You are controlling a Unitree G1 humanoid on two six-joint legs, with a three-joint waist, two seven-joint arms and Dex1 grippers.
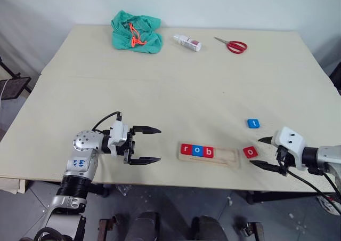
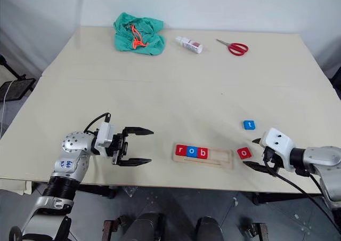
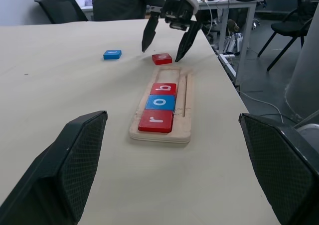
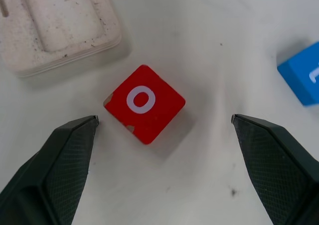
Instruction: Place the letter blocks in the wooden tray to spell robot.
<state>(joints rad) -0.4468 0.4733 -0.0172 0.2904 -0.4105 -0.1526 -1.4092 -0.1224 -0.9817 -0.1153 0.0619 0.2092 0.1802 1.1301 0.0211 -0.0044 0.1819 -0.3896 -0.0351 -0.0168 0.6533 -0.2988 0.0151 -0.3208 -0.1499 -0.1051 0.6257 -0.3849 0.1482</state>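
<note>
Wooden tray lies flat near the table's front edge, right of its middle, long side parallel to that edge. Three letter blocks fill its left part, touching in a row: red r, blue o, red b; right part of the groove bare. Red o block flat on the table just off the tray's right end, apart from it, turned slightly askew. Blue t block on the table farther back from the front edge, near the red o, not touching.

Right gripper over the front right part of the table, jaws spread wide, holding nothing; its fingers straddle the red o with a gap on each side, no contact visible. Left gripper near the front edge left of the tray, pointing level toward it, jaws wide apart, empty, well apart from the tray.

Along the back edge: green cloth with orange cord toward the left corner, small white bottle lying down at the middle, red scissors right of it.
</note>
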